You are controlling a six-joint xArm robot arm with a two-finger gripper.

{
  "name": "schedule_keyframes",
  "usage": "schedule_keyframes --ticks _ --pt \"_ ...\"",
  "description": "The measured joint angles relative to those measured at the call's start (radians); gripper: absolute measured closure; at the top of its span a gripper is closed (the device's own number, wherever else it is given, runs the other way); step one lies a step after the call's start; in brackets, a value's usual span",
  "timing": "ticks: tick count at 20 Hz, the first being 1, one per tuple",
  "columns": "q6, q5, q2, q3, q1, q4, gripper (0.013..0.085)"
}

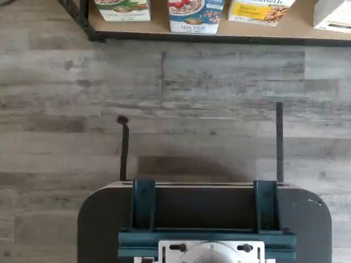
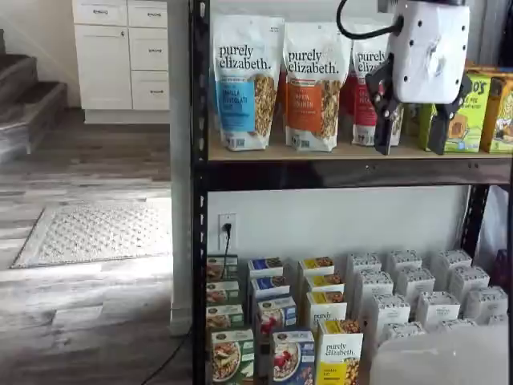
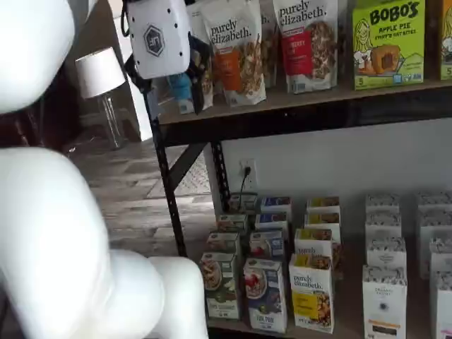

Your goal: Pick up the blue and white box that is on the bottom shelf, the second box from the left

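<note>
Dark blue with a white band, the blue and white box (image 3: 266,294) is showing berries, its bottom cut off (image 2: 292,358). The gripper (image 2: 414,138) is hanging wide over the floor in front of the rack.

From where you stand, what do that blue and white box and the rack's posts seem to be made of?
The blue and white box looks like thin printed cardboard: sharp folded edges, a slightly glossy cereal picture on its front. The rack's posts look like black painted metal, narrow and straight with a dull sheen. Neither can be confirmed by sight alone.
</note>
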Motion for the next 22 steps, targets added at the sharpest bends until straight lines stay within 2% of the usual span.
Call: schedule_keyframes --ticks 2,4,13,16,22 --pt "-0.021 -0.022 -0.014 0.013 -0.039 0.042 0.0130" --pt "-0.029 -0.032 -0.019 0.018 -0.052 0.059 0.0130" --pt "-0.017 -0.056 -0.016 0.037 -0.036 0.058 0.0130" --pt "-0.005 -0.083 -0.016 0.060 -0.019 0.049 0.0130" --pt "-0.002 -0.162 -0.018 0.120 -0.010 0.045 0.0130"
